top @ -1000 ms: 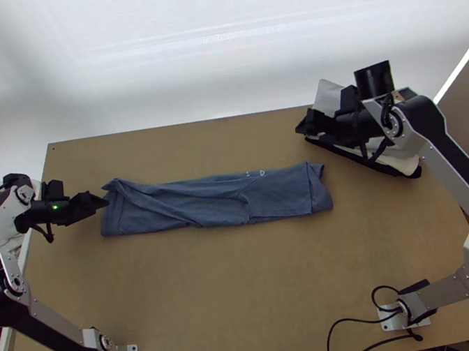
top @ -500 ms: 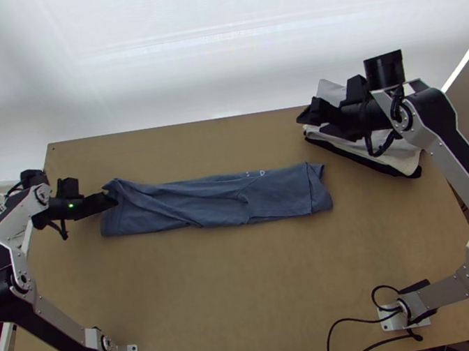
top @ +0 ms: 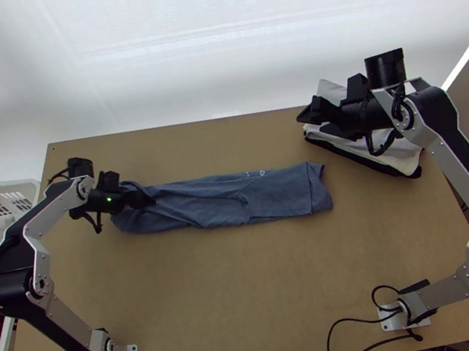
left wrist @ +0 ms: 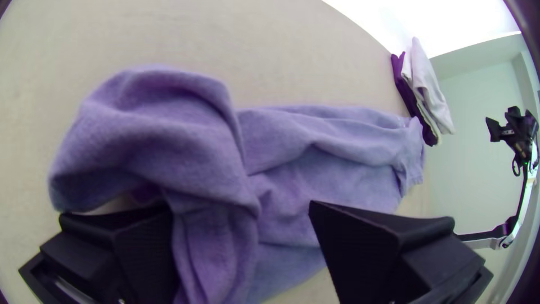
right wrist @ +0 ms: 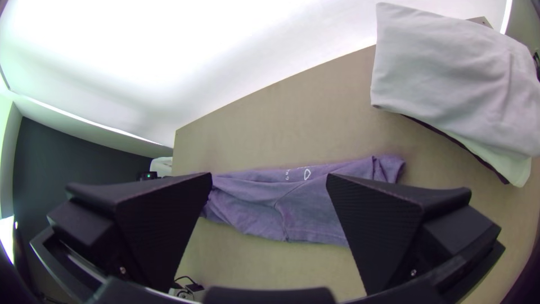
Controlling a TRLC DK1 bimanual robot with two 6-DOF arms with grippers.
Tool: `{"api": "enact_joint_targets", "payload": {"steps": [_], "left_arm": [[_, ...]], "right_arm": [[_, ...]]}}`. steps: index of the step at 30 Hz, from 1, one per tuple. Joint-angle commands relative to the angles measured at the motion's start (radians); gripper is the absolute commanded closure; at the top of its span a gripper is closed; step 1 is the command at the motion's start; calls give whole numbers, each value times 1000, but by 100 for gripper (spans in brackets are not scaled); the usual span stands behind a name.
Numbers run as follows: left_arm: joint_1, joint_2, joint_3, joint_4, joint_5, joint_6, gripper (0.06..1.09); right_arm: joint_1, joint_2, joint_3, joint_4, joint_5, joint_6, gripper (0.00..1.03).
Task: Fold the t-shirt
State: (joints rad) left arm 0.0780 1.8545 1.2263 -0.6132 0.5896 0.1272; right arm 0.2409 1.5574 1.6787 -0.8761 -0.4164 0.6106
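Lengthwise across the middle of the table (top: 250,279), toward its far side, lies the t-shirt (top: 225,205), a slate-blue strip already folded into a long, narrow band. Its right part is the neater one: a flat panel with a fairly straight near edge, and a crumpled bit of cloth sticking out past it at the end. Small white marks sit along the far edge, right of the middle. Leftward the cloth grows less tidy, with long slanting creases and soft ridges running through it. The left end is bunched, and in the left wrist view it rises in a thick, rounded hump with a shadowed hollow beneath. The left gripper (top: 145,200) is at that end, its fingers wide apart with rumpled fabric between them, not clamped on it. Well apart from the t-shirt's right end, the right gripper (top: 305,117) hangs by a stack of folded cloths (top: 404,151), pale ones over a dark one, at the far right of the table; its fingers also stand wide, with nothing gripped.
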Motion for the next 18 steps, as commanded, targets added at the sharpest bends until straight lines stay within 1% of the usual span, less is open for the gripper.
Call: {"api": "enact_joint_targets", "payload": {"steps": [1, 2, 3, 5, 6, 11, 16, 18], "left_arm": [[11, -51, -45, 24, -4, -29, 58], [23, -58, -45, 26, -4, -28, 73], [40, -64, -45, 26, -5, -24, 84], [89, -72, -39, 26, -5, -23, 100], [120, -74, -33, 26, -5, -17, 105], [282, -66, 25, -13, -8, 43, 105], [408, -40, 121, -114, -8, 132, 105], [433, -34, 162, -160, -8, 149, 105]], "right_arm": [[-3, 4, 30, -6, -9, 21, 8], [-5, 3, 29, -6, -9, 20, 8], [-5, 1, 27, -6, -9, 18, 8], [-8, 1, 21, -6, -9, 17, 8], [-9, 0, 19, -6, -9, 15, 8], [-12, -2, 12, -6, -9, 12, 8], [-15, 0, 6, -4, -9, 11, 8], [-17, -2, 3, -6, -9, 9, 8]]}}
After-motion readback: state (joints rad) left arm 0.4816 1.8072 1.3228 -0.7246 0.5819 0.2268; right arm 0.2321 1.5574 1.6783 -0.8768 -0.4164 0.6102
